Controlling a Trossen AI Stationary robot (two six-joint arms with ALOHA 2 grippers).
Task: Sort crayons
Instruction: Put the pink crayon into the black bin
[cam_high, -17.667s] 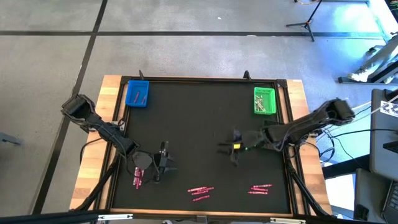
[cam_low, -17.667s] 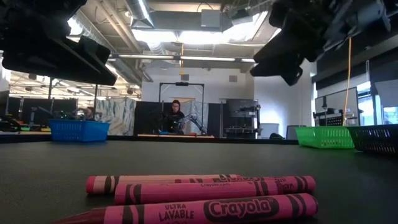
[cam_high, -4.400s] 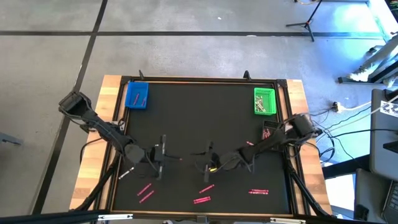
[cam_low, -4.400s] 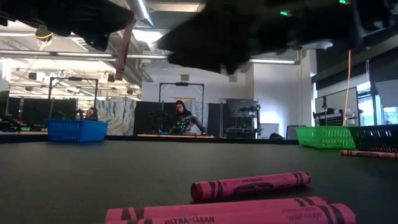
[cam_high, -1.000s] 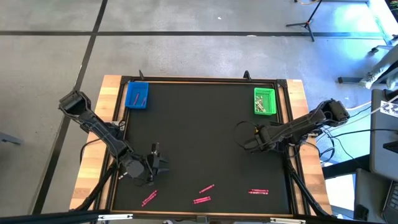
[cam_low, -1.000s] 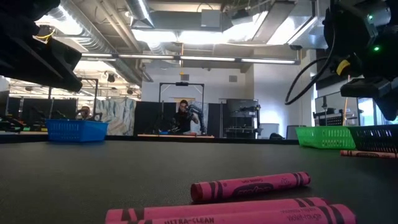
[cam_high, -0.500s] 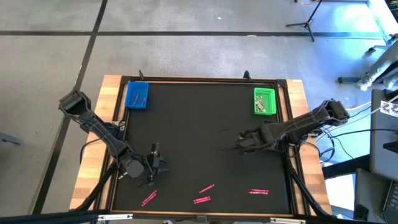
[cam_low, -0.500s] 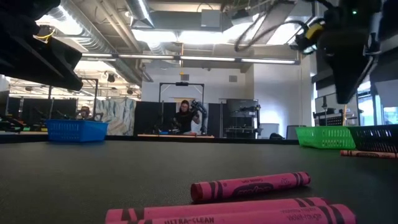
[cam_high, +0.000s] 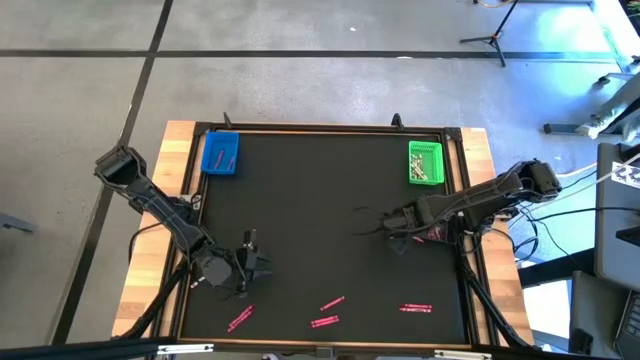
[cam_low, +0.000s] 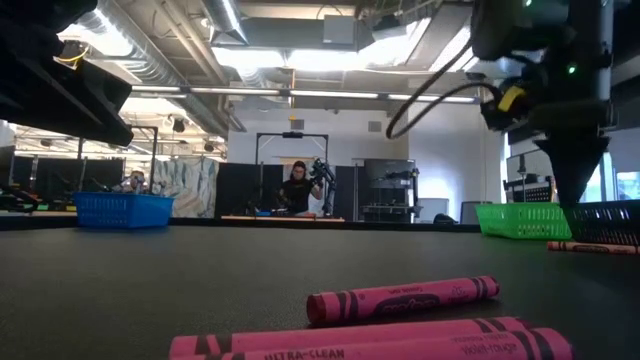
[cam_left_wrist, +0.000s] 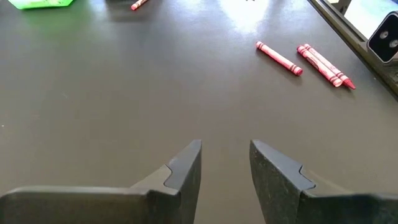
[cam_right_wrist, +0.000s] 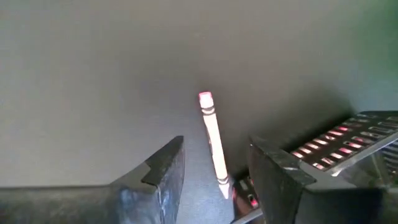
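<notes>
Just crayon (cam_right_wrist: 213, 143) below right gripper (cam_right_wrist: 214, 171)

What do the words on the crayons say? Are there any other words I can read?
"ULTRA-CLEAN" and "violet-rouge" on the front pink crayon lying nearest the low camera.
Small print on the pink crayon behind it: too small to read.
Wrappers of the crayons in the left wrist view, and of the crayon in the right wrist view: no readable text.
No other readable words or signs.
</notes>
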